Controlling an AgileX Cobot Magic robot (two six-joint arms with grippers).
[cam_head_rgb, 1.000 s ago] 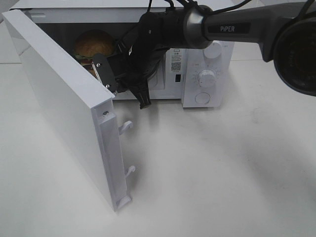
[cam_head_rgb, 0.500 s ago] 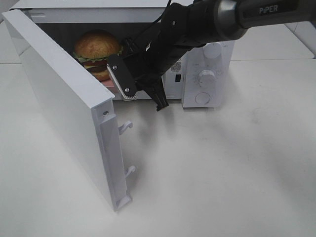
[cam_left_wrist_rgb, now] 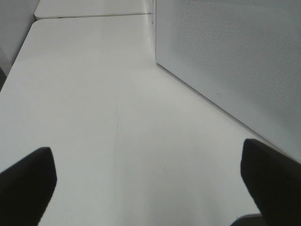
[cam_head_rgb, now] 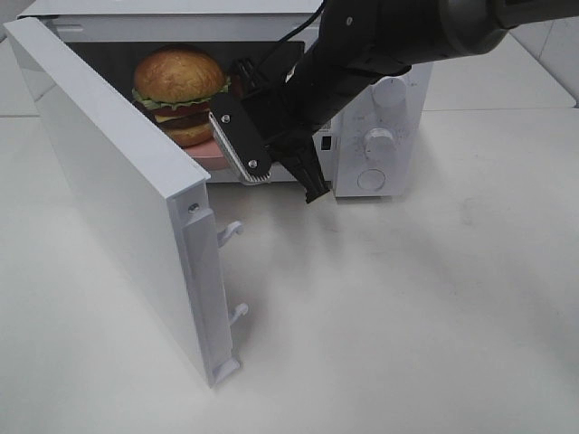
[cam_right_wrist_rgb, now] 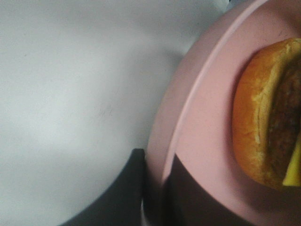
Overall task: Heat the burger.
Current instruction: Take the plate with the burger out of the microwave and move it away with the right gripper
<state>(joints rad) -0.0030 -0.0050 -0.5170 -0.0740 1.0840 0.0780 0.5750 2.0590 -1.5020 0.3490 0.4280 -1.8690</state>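
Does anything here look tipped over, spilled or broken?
Nothing stands out. The burger sits upright on its pink plate inside the open microwave; the right gripper's fingers pinch the plate's rim.

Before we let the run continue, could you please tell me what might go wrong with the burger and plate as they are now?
1. The right gripper is pinching only the rim of the pink plate, so the plate might tilt or slip.
2. The burger sits loose on that plate at the microwave opening; a jolt could topple it.
3. The microwave door stands wide open, and the arm could knock it while moving.
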